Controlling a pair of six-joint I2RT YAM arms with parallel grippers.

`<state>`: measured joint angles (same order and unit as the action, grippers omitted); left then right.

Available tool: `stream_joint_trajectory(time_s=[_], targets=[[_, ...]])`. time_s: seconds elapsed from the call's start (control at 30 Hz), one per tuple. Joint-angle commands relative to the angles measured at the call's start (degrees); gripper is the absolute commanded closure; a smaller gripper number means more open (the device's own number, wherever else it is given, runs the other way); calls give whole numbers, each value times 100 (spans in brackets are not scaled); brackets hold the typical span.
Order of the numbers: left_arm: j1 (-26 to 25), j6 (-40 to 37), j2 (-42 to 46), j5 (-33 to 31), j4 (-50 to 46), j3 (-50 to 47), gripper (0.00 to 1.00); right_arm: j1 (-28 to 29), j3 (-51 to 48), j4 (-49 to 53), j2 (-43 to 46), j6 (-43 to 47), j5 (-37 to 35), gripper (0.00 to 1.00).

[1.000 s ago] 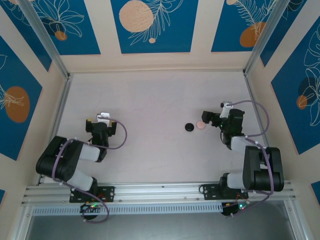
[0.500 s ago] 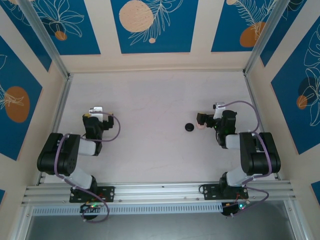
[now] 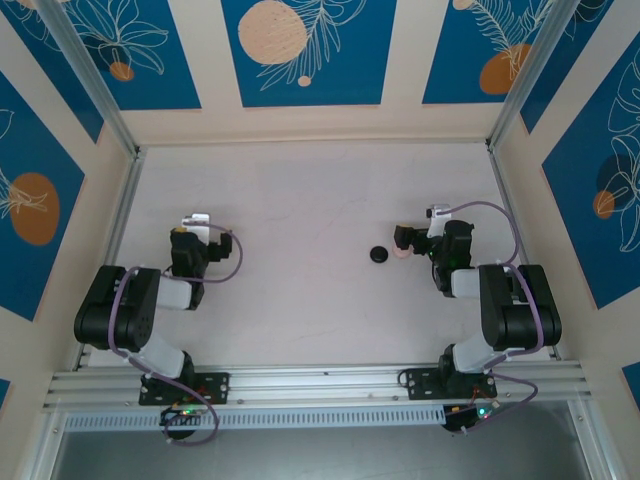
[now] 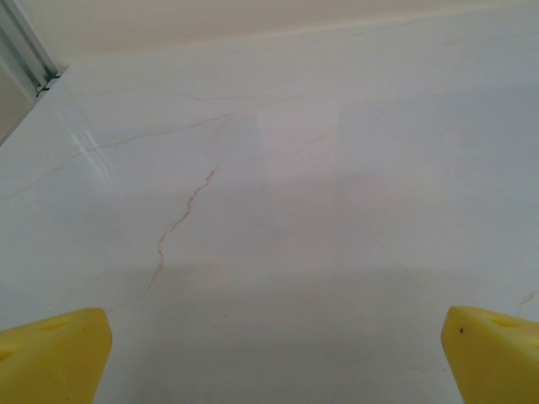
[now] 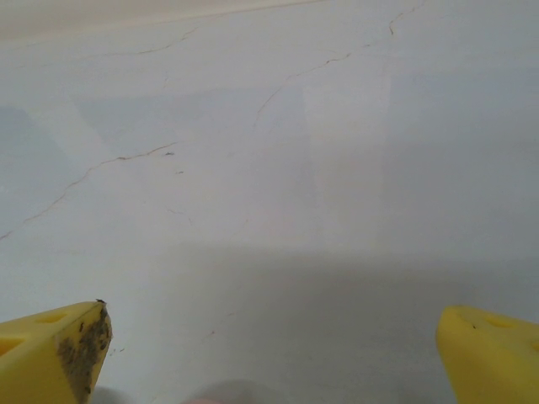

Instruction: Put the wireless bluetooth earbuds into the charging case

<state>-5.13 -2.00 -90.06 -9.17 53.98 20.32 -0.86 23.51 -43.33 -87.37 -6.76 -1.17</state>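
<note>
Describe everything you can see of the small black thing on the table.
The black disc is small, round and dark, lying flat on the pale veined table, right of centre. A pale pink thing sits close on its right; whether they touch is unclear. Lid or seams are too small to see.

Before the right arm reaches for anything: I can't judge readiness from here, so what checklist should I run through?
1. Right gripper open, nothing between its yellow fingertips: ok.
2. Left gripper open and empty: ok.
3. Small black round object lying free on the white marbled table: ok.
4. Pale pink round object clear of the right gripper: cannot tell; they overlap from above.
5. Whether either round object is open: cannot tell, too small.
</note>
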Motion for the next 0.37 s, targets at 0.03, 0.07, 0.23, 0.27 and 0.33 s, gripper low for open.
stream_joint_trajectory(time_s=[0.03,0.07,0.23,0.27,0.33], targets=[[25,-37,69,139,-19,95,0,25,53,-248,5,140,-94,1],[21,-37,68,139,-27,102,0,25,52,-249,1,138,-94,1],[108,29,62,302,-65,122,0,18,52,-254,10,134,-86,1],[104,17,73,294,-43,106,0,25,57,-255,9,135,-85,1],[99,8,77,293,-27,95,0,16,49,-255,12,135,-71,1]])
